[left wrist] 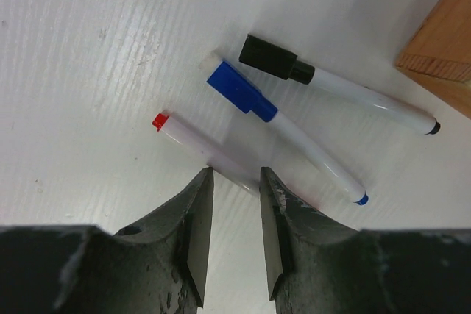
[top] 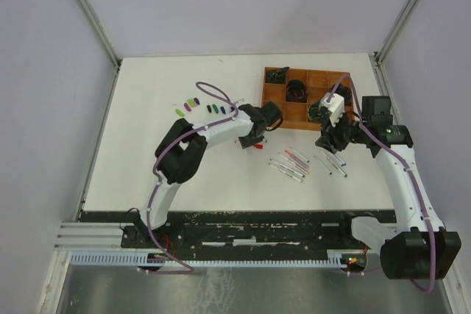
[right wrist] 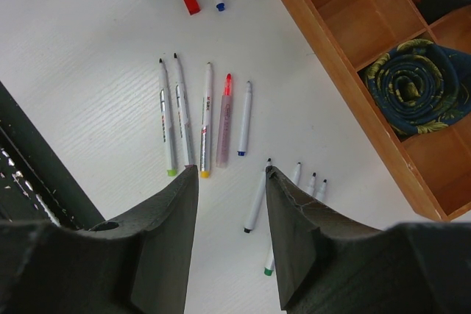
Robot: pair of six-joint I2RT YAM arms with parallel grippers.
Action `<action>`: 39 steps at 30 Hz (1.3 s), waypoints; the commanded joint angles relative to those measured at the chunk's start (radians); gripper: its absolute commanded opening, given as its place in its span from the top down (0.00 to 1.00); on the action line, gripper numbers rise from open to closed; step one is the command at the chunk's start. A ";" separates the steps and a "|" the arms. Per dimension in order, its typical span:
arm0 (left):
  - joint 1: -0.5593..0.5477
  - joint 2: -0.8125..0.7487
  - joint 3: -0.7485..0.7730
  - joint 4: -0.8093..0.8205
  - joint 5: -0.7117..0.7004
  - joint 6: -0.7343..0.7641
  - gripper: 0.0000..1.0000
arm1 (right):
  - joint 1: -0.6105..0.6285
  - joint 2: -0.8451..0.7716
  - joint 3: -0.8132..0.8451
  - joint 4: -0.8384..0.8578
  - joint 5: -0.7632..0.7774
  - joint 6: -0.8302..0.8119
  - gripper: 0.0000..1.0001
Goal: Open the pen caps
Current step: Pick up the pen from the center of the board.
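My left gripper (left wrist: 236,172) is open, fingers straddling the red pen (left wrist: 188,137). It lies flat on the table (left wrist: 88,71), long axis 10-to-4 o'clock in the wrist view, small red plug at 10, other end hidden under my fingers. Blue pen (left wrist: 294,134) and black pen (left wrist: 360,93), just beside it toward 1 o'clock, are both capped, caps pointing 10. Right gripper (right wrist: 232,170) hangs open and empty over the bare pens (right wrist: 207,119), and loose caps (top: 195,103) sit in a row at 10 o'clock of my left wrist, so I judge three remain.
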 commanded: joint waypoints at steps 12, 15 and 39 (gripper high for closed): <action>0.005 -0.107 -0.131 -0.032 -0.026 -0.021 0.61 | 0.008 0.001 0.004 0.005 0.004 -0.009 0.50; 0.005 -0.120 -0.136 -0.029 -0.014 -0.033 0.58 | 0.008 0.002 0.004 0.006 0.004 -0.009 0.50; 0.070 -0.017 -0.013 -0.088 0.016 -0.012 0.90 | 0.009 -0.008 0.004 0.000 0.001 -0.018 0.49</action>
